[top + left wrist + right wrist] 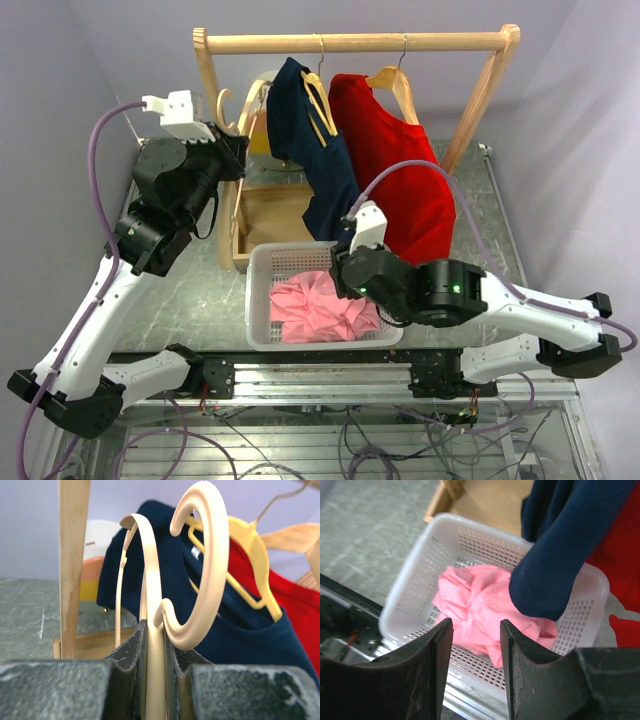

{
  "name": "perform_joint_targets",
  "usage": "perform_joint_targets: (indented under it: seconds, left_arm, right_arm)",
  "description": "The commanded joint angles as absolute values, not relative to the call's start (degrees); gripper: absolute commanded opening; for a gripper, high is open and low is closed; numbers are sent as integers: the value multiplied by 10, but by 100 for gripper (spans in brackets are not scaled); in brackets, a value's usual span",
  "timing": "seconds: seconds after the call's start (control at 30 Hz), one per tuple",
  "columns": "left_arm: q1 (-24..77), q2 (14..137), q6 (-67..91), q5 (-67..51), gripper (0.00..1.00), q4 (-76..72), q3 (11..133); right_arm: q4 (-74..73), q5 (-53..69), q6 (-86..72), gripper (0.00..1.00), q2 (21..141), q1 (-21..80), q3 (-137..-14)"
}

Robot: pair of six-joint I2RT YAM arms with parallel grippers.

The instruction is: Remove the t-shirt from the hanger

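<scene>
Top view: a light wooden clothes rack [360, 42] stands across the upper part of the frame on a grey marbled tabletop [200, 290]. A navy-blue t-shirt [320, 150] and a red t-shirt [400, 170] hang side by side from its rail. At upper left, beside the rack's left post, the left gripper [237, 150] holds a bare cream-coloured hanger [245, 105]. Lower centre sits a white perforated plastic basket [255, 300]. The crumpled pink t-shirt [320, 305] lies inside it, off the hanger. The right gripper [340, 272] hangs over the basket's right half, just beside the navy hem.

Left wrist view: the left gripper [154, 640] has its jaws pressed narrow on the stem of the cream-coloured hanger [215, 570]. The hanger's thick hook curls up through the centre of the frame. Behind it hangs the navy-blue t-shirt [250, 640] on a yellow hanger [250, 555]. The red t-shirt [295, 605] is at the right edge and a wooden post [74, 555] rises at left.

Right wrist view: the right gripper [476, 627] has its jaws moderately apart with nothing between them. It is above the basket [485, 530], where the pink t-shirt [470, 600] lies bunched on the mesh floor. A navy-blue t-shirt [570, 545] sleeve dangles from upper right over the pink cloth. The red t-shirt [620, 555] shows behind it.
</scene>
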State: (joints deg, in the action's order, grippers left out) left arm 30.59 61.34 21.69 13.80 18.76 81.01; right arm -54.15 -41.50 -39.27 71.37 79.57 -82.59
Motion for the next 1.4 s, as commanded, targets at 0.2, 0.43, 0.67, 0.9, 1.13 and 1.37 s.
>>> perform_joint_targets:
  seconds: [0.2,0.43,0.67,0.9,1.13,1.37]
  left_arm:
    - [308,694,230,210,7,118,919]
    - [308,739,224,214,7,85,965]
    - [308,746,217,218,7,32,965]
    - [308,767,205,236,7,18,980]
    - [308,797,191,259,7,22,1008]
    - [307,835,171,281,7,53,1047]
  right_arm:
    - [-457,-376,-329,43,691,797,-854]
    - [-420,-359,-318,43,696,797,-838]
    - [-403,-354,-316,43,694,797,-828]
    - [-390,-351,-311,43,692,797,-825]
    - [-372,-347,-301,43,696,797,-823]
    - [-357,-343,-299,43,698,797,-821]
